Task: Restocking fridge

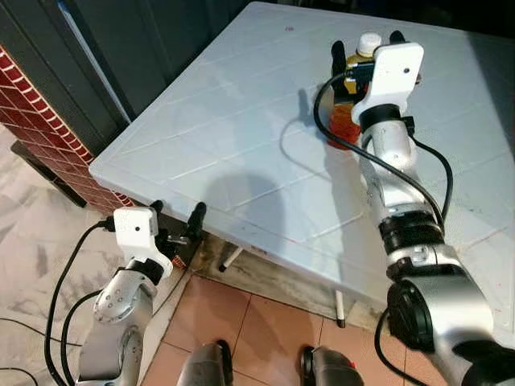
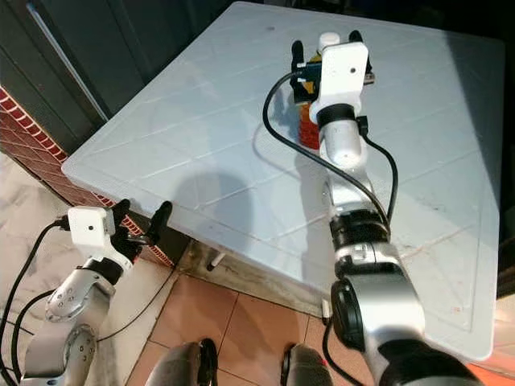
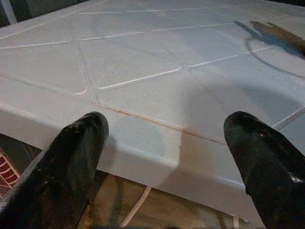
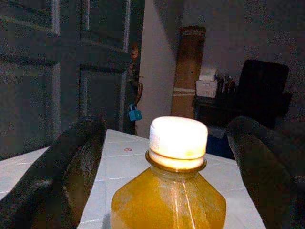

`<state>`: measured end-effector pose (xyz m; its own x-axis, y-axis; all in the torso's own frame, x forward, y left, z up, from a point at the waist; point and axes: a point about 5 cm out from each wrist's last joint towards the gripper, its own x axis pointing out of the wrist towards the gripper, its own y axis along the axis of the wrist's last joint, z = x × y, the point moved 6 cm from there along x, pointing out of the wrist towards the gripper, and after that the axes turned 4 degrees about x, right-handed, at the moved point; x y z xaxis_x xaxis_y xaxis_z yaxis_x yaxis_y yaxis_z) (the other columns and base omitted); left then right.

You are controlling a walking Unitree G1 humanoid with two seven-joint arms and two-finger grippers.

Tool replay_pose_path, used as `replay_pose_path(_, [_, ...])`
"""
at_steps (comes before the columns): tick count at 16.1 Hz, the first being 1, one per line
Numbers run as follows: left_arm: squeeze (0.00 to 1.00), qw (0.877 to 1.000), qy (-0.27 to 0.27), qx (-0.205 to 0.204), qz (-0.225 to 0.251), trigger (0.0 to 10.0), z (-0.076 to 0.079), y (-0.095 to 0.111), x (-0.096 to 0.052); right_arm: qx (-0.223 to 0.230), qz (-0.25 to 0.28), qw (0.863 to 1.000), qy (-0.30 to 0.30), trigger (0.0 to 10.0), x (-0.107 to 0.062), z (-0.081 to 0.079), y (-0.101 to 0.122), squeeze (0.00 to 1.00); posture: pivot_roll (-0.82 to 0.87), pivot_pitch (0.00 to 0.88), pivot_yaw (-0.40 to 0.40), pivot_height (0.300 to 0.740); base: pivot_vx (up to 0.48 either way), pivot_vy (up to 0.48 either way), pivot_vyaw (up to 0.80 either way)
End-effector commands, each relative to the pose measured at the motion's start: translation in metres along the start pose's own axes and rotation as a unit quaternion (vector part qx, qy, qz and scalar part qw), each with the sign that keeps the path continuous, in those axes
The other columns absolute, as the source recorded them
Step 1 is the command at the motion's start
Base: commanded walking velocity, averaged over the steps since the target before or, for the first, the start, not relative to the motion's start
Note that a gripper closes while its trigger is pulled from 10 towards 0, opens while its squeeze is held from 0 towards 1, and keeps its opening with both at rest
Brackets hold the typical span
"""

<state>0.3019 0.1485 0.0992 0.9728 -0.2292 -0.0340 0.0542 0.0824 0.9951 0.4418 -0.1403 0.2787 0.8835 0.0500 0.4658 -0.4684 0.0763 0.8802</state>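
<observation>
One bottle (image 1: 352, 96) of orange drink with a white cap stands upright on the white table (image 1: 241, 137), toward its far side. From the head, the right gripper (image 1: 366, 44) reaches over it, a black finger on each side of the neck, spread and not touching. The left gripper (image 1: 177, 219) is at the table's near edge, fingers apart, holding nothing. Its wrist camera faces that edge between two fingers (image 3: 71, 162). The right wrist camera shows the cap (image 4: 178, 138) centred between its fingers.

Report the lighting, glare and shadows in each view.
Eye views: sharp, daylit white table, right gripper casting a soft shadow. Right wrist view: dim, grainy, bottle with its cap overexposed. Left wrist view: even light, left gripper in focus.
</observation>
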Motion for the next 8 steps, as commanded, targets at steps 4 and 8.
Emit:
replay_pose_path(4, [0.0,1.0,-0.003,0.008,-0.003,10.0,0.002,0.002,0.002,0.013,0.003,1.0,-0.007,10.0,0.016,-0.006,0.011,0.0,0.09,0.153,0.105,0.74,0.0,0.0,0.0])
replay_pose_path(8, [0.0,1.0,-0.004,0.007,-0.006,10.0,0.003,0.0,0.001,0.011,-0.015,1.0,-0.021,10.0,0.025,-0.002,0.009,0.0,0.09,0.149,0.099,0.74,0.0,0.0,0.0])
